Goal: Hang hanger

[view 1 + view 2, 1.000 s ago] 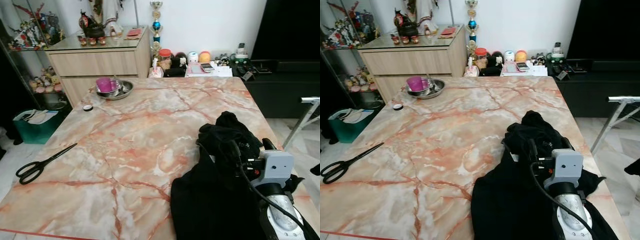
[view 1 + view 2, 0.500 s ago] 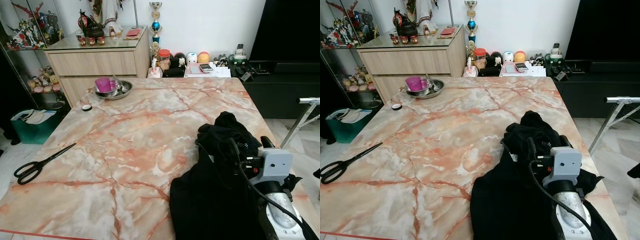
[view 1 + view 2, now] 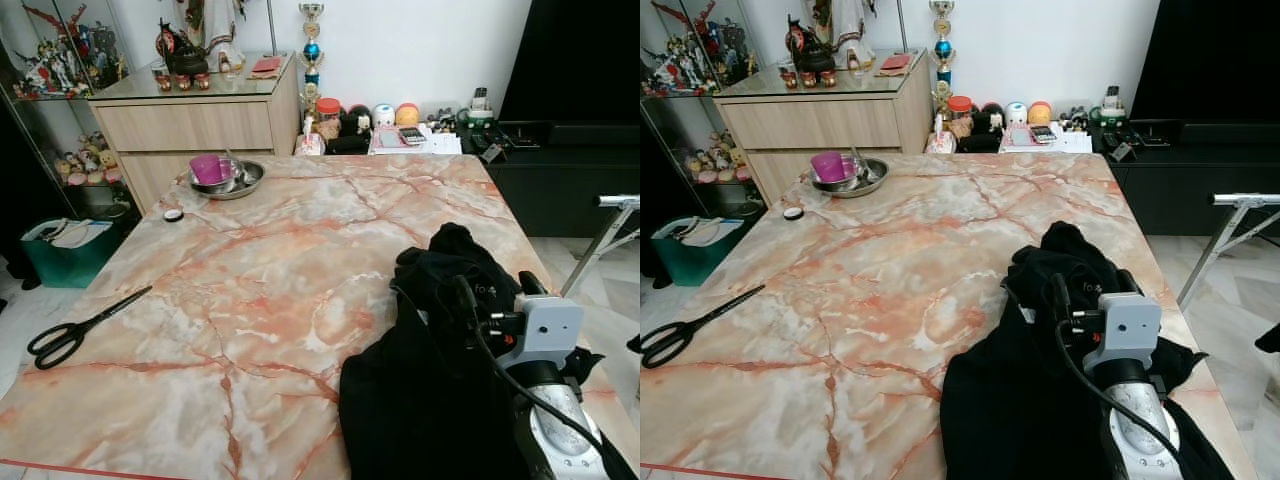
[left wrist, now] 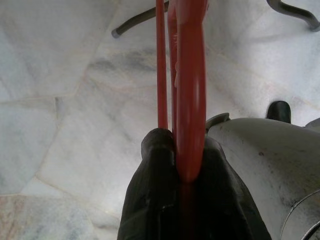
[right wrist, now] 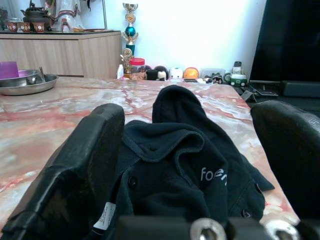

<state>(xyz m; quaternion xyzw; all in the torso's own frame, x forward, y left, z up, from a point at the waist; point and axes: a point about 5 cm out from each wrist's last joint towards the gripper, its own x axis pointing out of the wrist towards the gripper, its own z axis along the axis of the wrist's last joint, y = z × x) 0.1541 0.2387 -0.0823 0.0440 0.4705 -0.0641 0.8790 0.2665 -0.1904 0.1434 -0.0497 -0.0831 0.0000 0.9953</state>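
My left gripper (image 4: 180, 150) hung low beside me over the pale stone floor (image 4: 60, 100), its two fingers pinched tight on the red hanger (image 4: 190, 75). The hanger's thin bars ran straight out from between the fingers, so that was where the task's thing was: in my left hand, down off the table. It looked to me like light, stiff plastic, smooth enough to swivel in a pinch, so I judged it best to keep hold of a bar where two strands run together and not to squeeze harder than needed.

My right gripper (image 5: 190, 165) lay spread wide on the marble table (image 3: 250, 300), near the table's right edge, with the black garment (image 3: 430, 400) bunched between and ahead of its fingers. The cloth was soft and limp, heaped in folds, with a white label showing near one finger and pale lettering on a fold. I judged it would sag and slide off a slick hanger, so the collar seemed the place to take it. Scissors (image 3: 80, 328) lay at the left edge, a metal bowl (image 3: 232, 178) toward the far left corner.
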